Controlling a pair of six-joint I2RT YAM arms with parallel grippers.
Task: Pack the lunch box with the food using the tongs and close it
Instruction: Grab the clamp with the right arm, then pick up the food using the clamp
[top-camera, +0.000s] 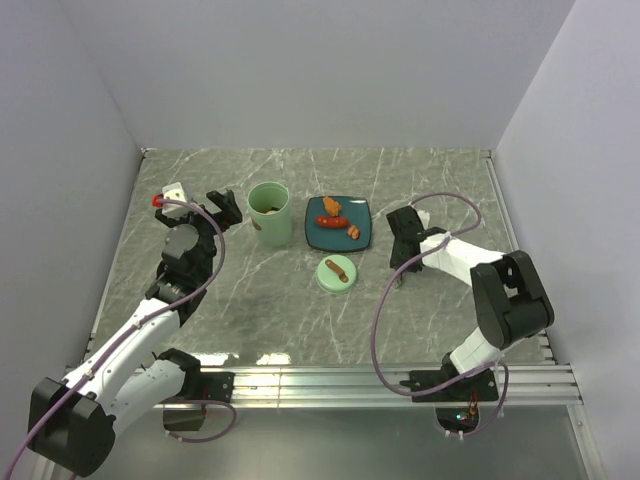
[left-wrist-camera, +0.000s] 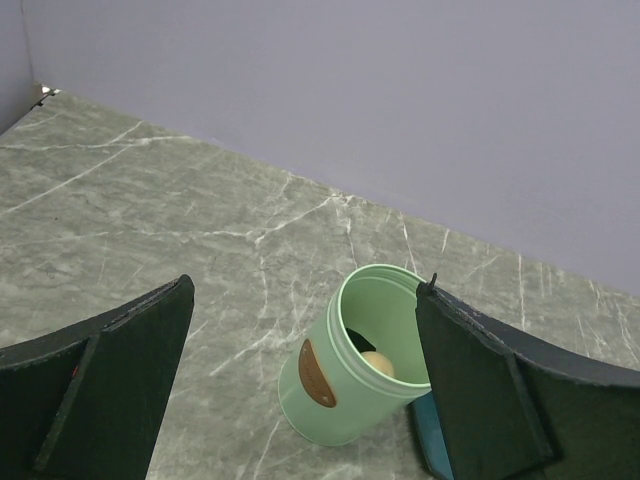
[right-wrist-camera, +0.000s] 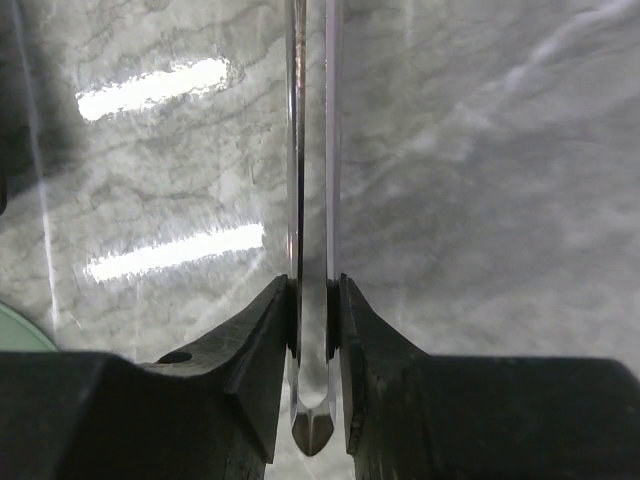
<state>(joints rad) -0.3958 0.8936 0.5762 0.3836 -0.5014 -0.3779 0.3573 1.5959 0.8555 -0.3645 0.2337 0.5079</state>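
Observation:
The mint-green lunch box (top-camera: 270, 212) stands open left of the teal plate (top-camera: 318, 236); in the left wrist view the lunch box (left-wrist-camera: 345, 385) holds a beige ball (left-wrist-camera: 377, 364). Its lid (top-camera: 335, 276) lies on the table in front of the plate. Orange and red food pieces (top-camera: 333, 220) rest on the plate. My left gripper (top-camera: 228, 208) hovers just left of the box, open (left-wrist-camera: 308, 290) and holding nothing. My right gripper (top-camera: 404, 262) is low on the table right of the plate. In the right wrist view it (right-wrist-camera: 313, 290) is shut on the tongs (right-wrist-camera: 313, 190), pressing their two arms nearly together.
White walls close in the marble table on three sides. A metal rail runs along the near edge by the arm bases. The lid's rim (right-wrist-camera: 14, 326) shows at the left edge of the right wrist view.

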